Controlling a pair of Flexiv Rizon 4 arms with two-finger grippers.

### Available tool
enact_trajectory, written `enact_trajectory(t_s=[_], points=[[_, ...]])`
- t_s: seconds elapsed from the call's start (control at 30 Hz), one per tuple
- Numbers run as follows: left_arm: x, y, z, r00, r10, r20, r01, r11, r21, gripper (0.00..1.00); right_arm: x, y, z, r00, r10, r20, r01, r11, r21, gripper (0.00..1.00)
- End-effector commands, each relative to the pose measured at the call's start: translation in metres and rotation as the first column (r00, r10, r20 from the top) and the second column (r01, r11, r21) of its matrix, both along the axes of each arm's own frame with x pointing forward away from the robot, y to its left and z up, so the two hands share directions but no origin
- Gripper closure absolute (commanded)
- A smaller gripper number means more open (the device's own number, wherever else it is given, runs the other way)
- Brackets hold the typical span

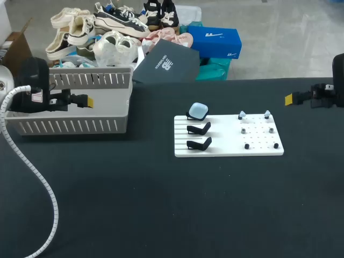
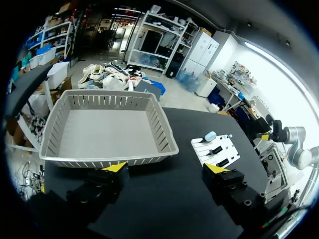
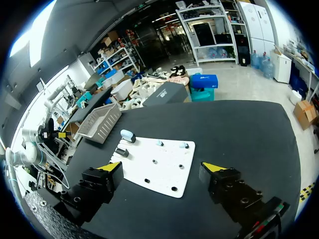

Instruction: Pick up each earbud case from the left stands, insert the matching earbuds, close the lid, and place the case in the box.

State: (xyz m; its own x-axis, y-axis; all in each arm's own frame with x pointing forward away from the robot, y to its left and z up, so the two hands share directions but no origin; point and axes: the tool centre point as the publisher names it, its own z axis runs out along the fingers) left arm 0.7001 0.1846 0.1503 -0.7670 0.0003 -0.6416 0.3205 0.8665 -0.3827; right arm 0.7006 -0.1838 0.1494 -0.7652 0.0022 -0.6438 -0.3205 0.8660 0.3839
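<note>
Pale blue earbud case [image 1: 198, 110] sits on the rear stand of the white board [image 1: 226, 148], mid counter [image 1: 161, 204]. The 2 black stands [image 1: 200, 129] in front of it are empty. Both jaws are spread wide and hold nothing. Left arm [image 1: 32, 86] is by the grey box [image 1: 70, 126], right arm [image 1: 328, 97] at the far right edge, both well apart from the board. Step in hand, I judge: pick the only case left. Come from above, centre the jaws on the case's sides, lift w/o dragging the board, and keep clear of the small earbuds [image 1: 242, 114] on the pegs nearby.
</note>
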Motion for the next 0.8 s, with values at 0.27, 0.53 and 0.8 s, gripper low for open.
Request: enact_trajectory(t_s=[0.27, 0.53, 0.8], points=[[0.0003, -0.0001, 0.0004, 1.000, 0.000, -0.002, 0.000, 1.000, 0.002, 0.00, 0.0004, -0.0007, -0.0002, 1.000, 0.002, -0.001, -0.002, 1.000, 0.001, 0.00], [0.0003, -0.0001, 0.0004, 1.000, 0.000, -0.002, 0.000, 1.000, 0.002, 0.00, 0.0004, -0.0007, -0.0002, 1.000, 0.002, -0.001, -0.002, 1.000, 0.001, 0.00], [0.0003, -0.0001, 0.0004, 1.000, 0.000, -0.002, 0.000, 1.000, 0.002, 0.00, 0.0004, -0.0007, -0.0002, 1.000, 0.002, -0.001, -0.002, 1.000, 0.001, 0.00]])
